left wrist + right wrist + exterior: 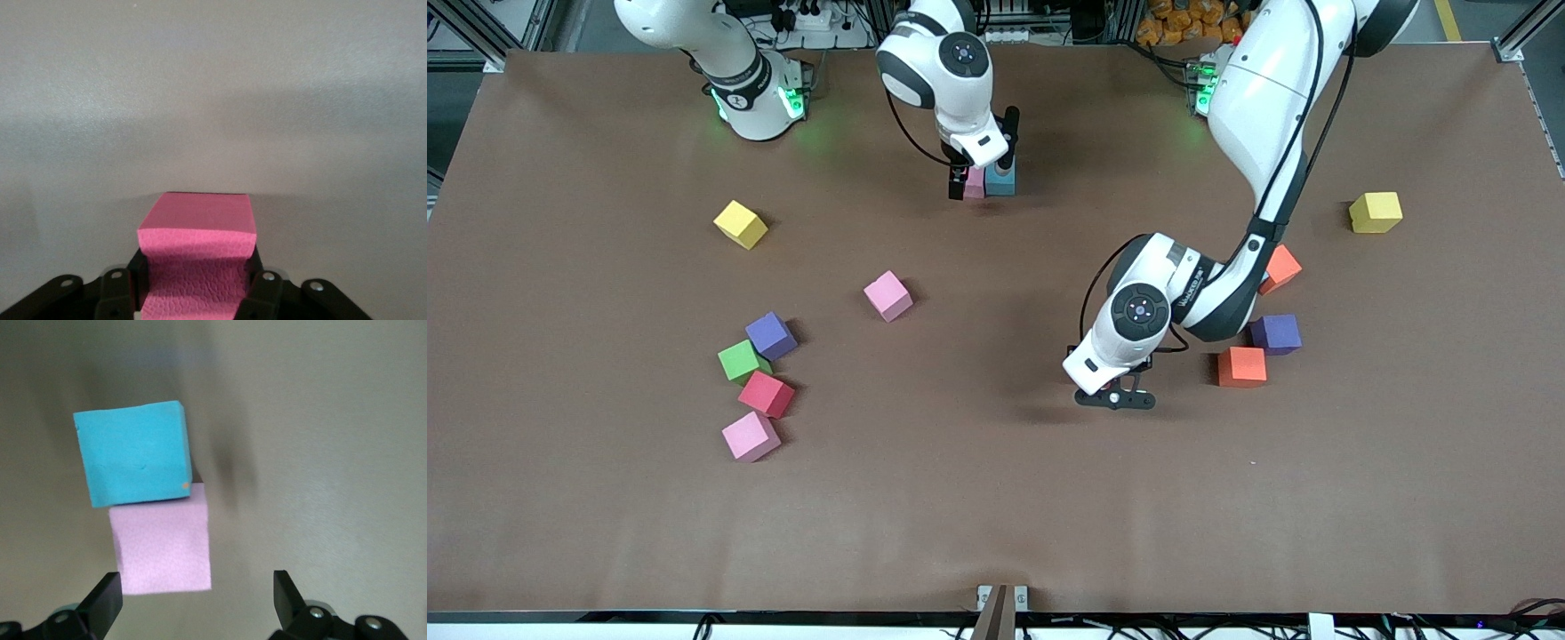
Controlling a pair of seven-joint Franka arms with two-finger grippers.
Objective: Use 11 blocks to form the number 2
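My left gripper [1116, 397] is shut on a crimson block [197, 230], its fingers [264, 287] pressing into the foam; the hand hides this block in the front view. It is low over the table beside an orange block [1242, 366], a purple block [1274, 333] and a second orange block [1282, 267]. My right gripper [983, 182] stands open over a pink block [160, 547] and a light blue block [133, 453] that touch side by side near the robots' bases. Its fingers [107, 600] hold nothing. Loose pink [887, 295], purple [771, 335], crimson [766, 394] and pink [751, 436] blocks lie toward the right arm's end.
A green cube [741, 361] sits between the purple and crimson blocks. One yellow cube [740, 223] lies toward the right arm's end, another [1375, 212] toward the left arm's end. The brown table [996, 498] is bare nearer the front camera.
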